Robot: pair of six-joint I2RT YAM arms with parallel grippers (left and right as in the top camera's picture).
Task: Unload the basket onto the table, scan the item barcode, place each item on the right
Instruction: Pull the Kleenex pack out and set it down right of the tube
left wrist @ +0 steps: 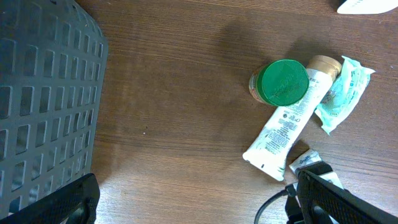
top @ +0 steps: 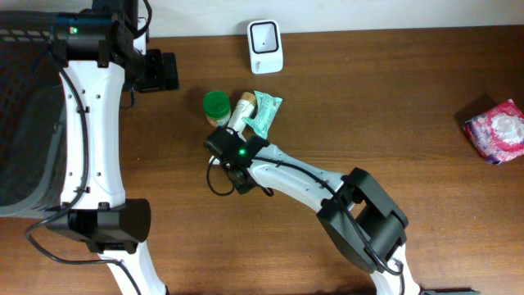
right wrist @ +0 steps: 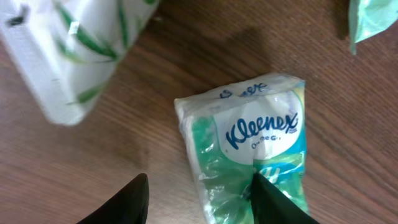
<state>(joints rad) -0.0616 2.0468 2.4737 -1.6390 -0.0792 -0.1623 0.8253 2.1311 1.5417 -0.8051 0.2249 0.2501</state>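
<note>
Brown wood-grain table (top: 393, 98). A dark grey plastic lattice basket (top: 24, 123) sits at its left edge.

Left gripper (left wrist: 196, 186): over bare wood beside the basket, jaws spread wide, nothing between them.

Right gripper (right wrist: 199, 180): low over the item cluster at mid-table, jaws partway apart, not clamped on anything.

White box-shaped scanner (top: 265, 46) at the far edge, well apart from the cluster. Pink-and-white wrapped packet (top: 495, 131) alone at the right edge.

Cluster:
- White squeeze tube with tan cap (left wrist: 286, 124), lying flat.
- Round jar with green lid (left wrist: 283, 82), touching one side of the tube near the cap.
- Mint-green crinkled pouch (left wrist: 342, 93), against the tube's other side.

Task item: green-and-white Kleenex tissue pack (right wrist: 249, 143), lying on the table just beside the tube's crimped end, directly under the right gripper. In the right wrist view, one finger (right wrist: 273, 202) overlaps the pack's lower part below the logo. The other finger (right wrist: 134, 199) stands off the pack's edge, with bare wood between them. No barcode visible on the upward face.
</note>
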